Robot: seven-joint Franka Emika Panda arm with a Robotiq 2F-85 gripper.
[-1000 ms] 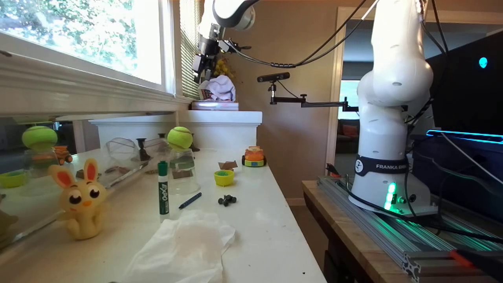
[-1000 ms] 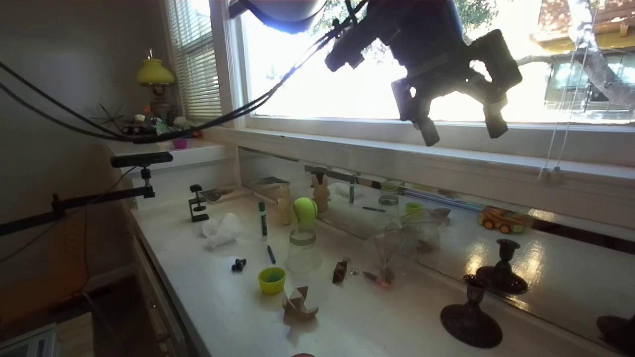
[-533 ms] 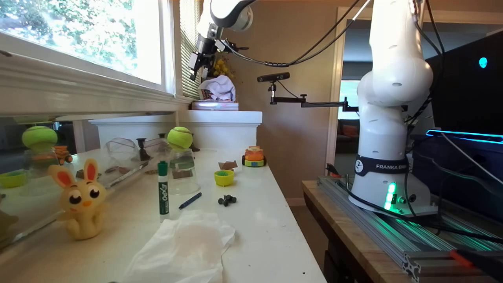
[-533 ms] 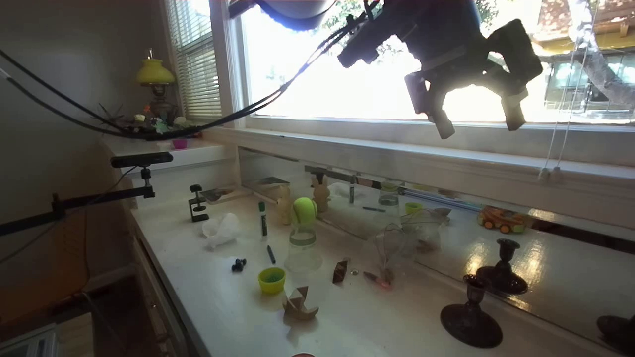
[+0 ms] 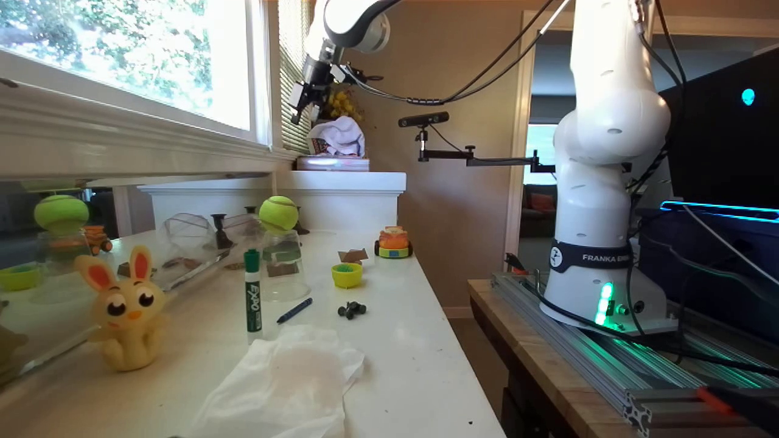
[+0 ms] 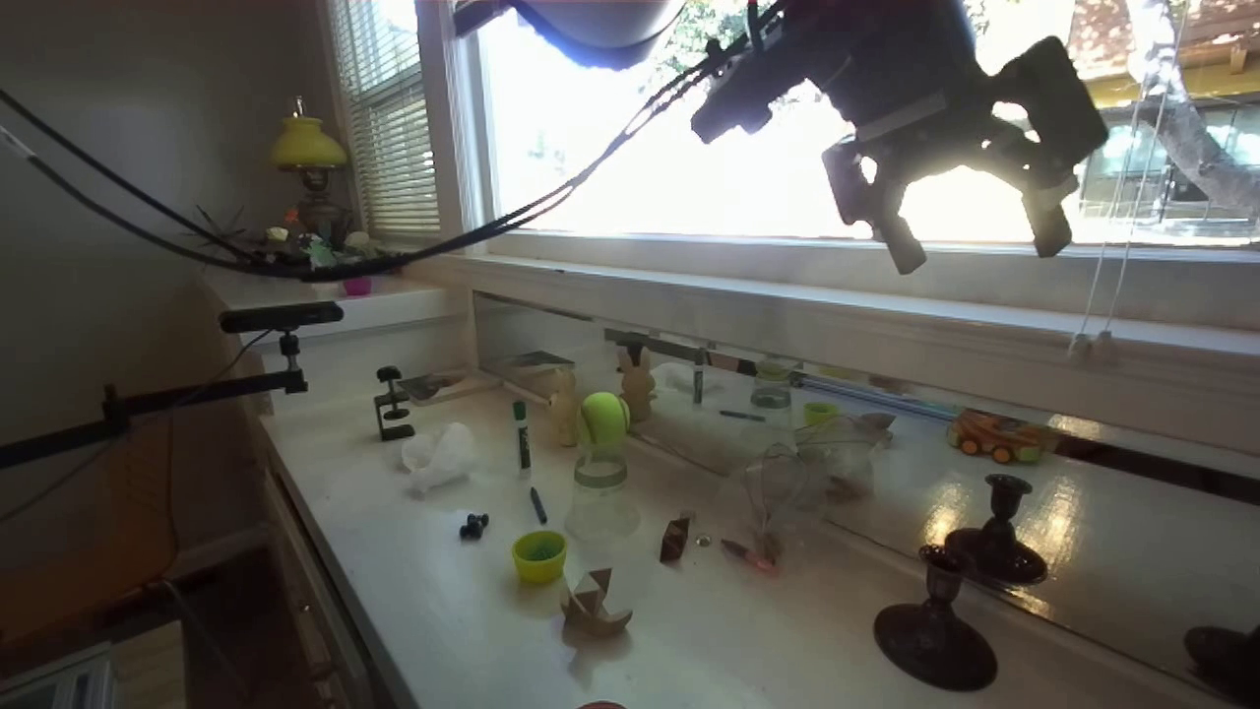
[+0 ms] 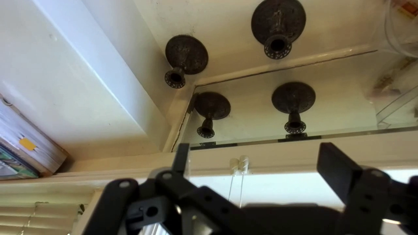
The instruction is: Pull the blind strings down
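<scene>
Blind strings [image 7: 241, 191] hang thin and pale, ending in tassels [image 7: 244, 164].

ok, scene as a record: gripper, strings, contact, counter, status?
gripper: open, holding nothing, fingers pointing down
blind strings: thin pale cords, hanging, two pale knobs at their lower ends
contact: none seen; in an exterior view the strings hang apart from the gripper
counter: tennis ball on clear cup, green-capped marker upright, two dark candlesticks
status: strings not yet gripped
</scene>
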